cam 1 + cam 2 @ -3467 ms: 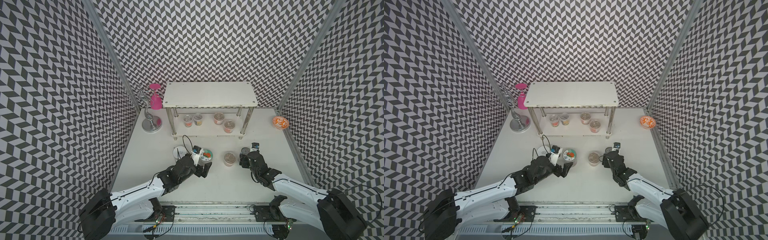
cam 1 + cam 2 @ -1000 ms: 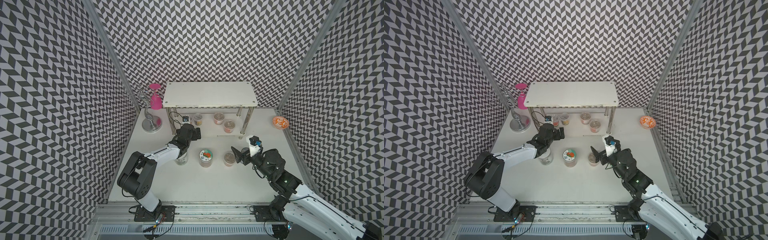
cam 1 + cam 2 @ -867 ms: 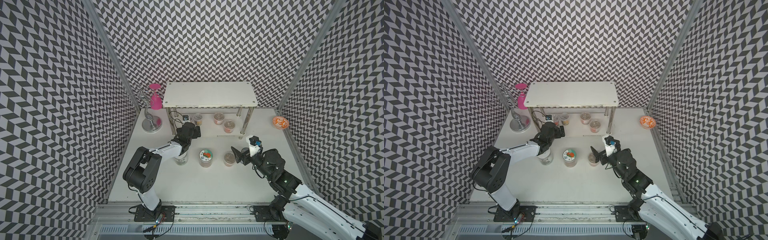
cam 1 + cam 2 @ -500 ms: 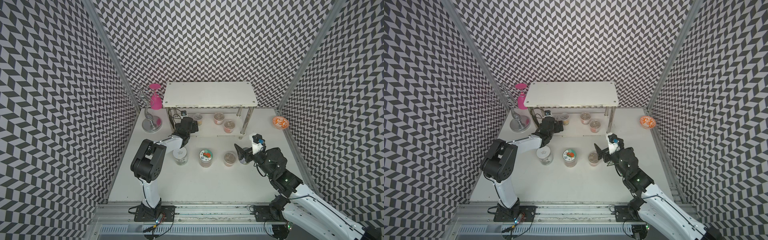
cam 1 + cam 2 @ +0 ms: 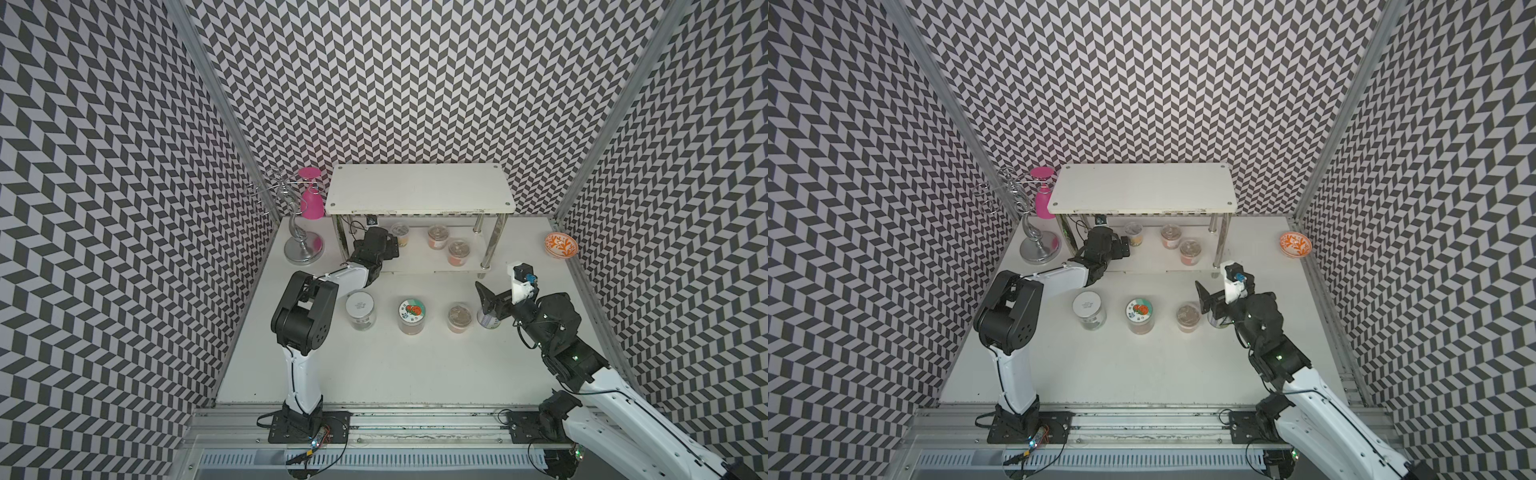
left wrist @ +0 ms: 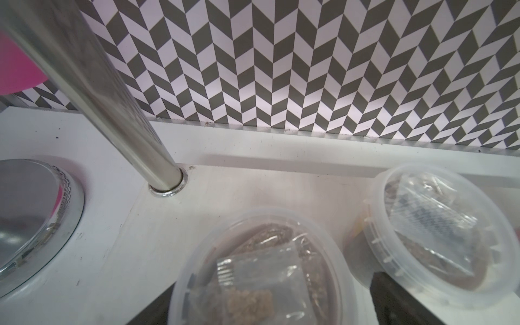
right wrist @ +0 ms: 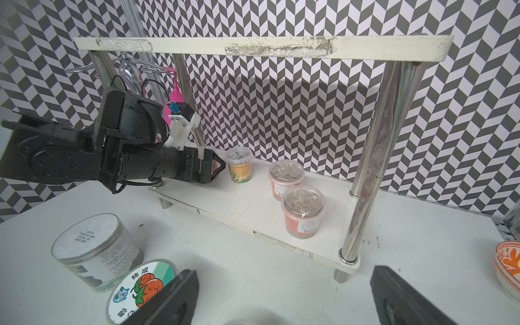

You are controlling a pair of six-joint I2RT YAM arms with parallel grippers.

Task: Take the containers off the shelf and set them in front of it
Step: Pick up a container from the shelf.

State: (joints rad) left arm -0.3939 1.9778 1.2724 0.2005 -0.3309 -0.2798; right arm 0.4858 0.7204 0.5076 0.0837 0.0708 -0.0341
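Right wrist view: the black fingers [image 7: 168, 295] of the right gripper [image 7: 281, 277] stand spread wide and hold nothing. In both top views that gripper hovers well above a tin can [image 5: 487, 323] on the table [image 5: 374, 365], in front of the shelf [image 5: 419, 187]. Beside the can, in a row running toward the left arm, stand a short cup [image 5: 459, 318], a fruit-lid jar [image 5: 411, 311] and a grey-lid jar [image 5: 360, 306], all upright and apart from one another.

Across the table, the left gripper [image 7: 215, 166] reaches under the shelf's top board at its left end. Its fingers [image 6: 394, 295] are spread on either side of a clear-lidded cup [image 6: 261, 270] that sits on the lower board; whether they touch it cannot be told. Three more containers stand on that board: a yellow-label cup [image 7: 239, 166] just beside the left gripper, and two red-label cups [image 7: 285, 178] [image 7: 302, 213] nearer the right-hand legs.

Left of the shelf stands a silver wire stand [image 5: 303, 249], an upside-down pink goblet [image 5: 311, 203] beside its stem. An orange-and-white bowl [image 5: 561, 246] lies well to the shelf's right.
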